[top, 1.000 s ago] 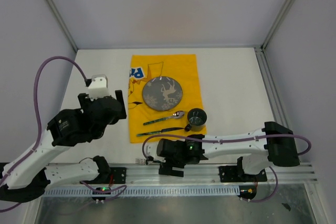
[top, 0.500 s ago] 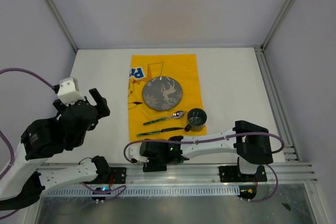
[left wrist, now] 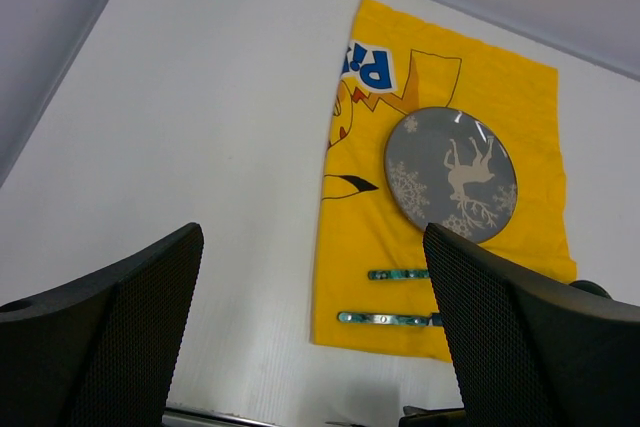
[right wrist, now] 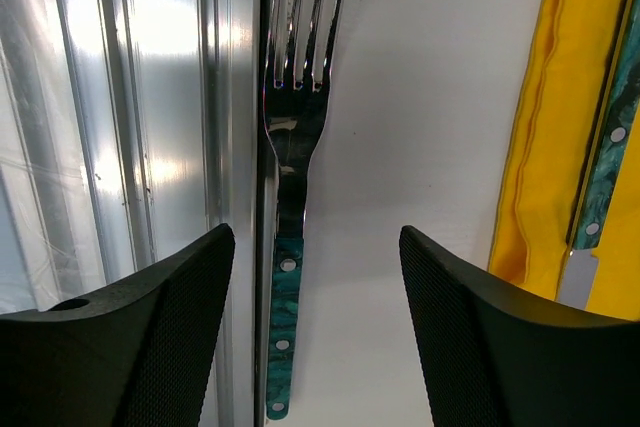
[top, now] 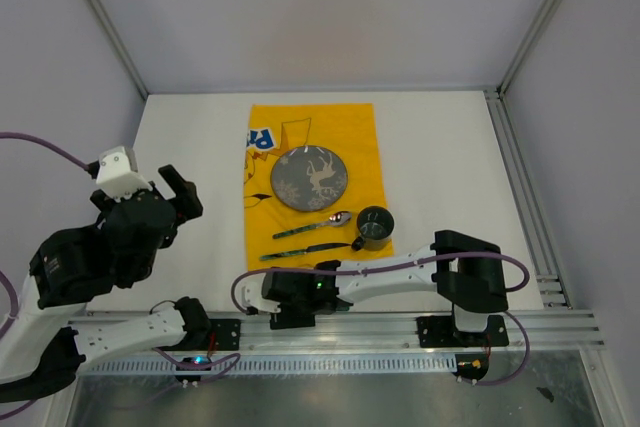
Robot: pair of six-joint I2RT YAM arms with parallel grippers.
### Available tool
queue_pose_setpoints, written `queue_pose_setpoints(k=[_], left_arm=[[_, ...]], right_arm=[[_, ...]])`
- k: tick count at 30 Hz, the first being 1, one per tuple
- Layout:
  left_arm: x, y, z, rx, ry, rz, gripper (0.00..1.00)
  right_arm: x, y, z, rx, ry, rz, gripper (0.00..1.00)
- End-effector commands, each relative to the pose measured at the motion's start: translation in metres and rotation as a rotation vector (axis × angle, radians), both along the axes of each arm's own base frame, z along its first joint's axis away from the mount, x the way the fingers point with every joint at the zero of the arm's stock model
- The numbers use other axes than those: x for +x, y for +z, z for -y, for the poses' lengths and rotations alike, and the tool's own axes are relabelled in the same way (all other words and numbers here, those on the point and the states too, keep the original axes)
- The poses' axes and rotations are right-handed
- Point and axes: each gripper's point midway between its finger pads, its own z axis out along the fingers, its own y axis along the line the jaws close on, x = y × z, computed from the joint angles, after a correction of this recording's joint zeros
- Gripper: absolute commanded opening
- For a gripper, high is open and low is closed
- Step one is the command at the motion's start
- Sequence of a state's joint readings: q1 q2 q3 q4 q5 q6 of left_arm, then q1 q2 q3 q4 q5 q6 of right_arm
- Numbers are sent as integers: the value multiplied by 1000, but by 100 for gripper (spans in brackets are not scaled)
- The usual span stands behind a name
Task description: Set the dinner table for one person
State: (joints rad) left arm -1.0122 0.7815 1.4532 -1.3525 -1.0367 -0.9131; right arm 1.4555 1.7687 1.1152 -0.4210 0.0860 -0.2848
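Note:
A fork (right wrist: 291, 162) with a teal handle lies on the dinner table (top: 450, 167) at its near edge, against the metal rail. My right gripper (right wrist: 313, 233) hovers over it, open, one finger on each side of the handle with gaps to both. In the top view the right gripper (top: 268, 299) covers the fork. On the yellow cloth (top: 310, 127) sit a grey deer-print plate (top: 310, 178), a spoon (top: 312, 225), a knife (top: 305, 250) and a dark cup (top: 375, 227). My left gripper (top: 180, 192) is open and holds nothing, raised over bare table left of the cloth.
An aluminium rail (right wrist: 150, 147) runs along the table's near edge right beside the fork. The knife (right wrist: 603, 187) and the cloth's edge (right wrist: 530, 177) lie just beyond my right gripper. Metal frame posts stand at the back corners.
My right gripper slid left along the near edge until it stood over the fork, and its jaws narrowed. The left arm drew back to the left, away from the cloth.

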Motion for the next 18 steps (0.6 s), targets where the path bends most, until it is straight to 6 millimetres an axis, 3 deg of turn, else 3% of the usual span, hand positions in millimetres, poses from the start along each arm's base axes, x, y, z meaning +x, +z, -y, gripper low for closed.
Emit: queue_pose_setpoints(k=[1,12,18], left_arm=[[-9,-4,-22,88,34,-32,93],[-21,-1,-41,22,49,-6,91],[-18,-4,-33,51,38,-31,91]], right_arm=[[-3,4,-20,35,22,-21,70],[1,1,-12,16,8,-52,61],[-3,-3,-7,-6,11,-106,44]])
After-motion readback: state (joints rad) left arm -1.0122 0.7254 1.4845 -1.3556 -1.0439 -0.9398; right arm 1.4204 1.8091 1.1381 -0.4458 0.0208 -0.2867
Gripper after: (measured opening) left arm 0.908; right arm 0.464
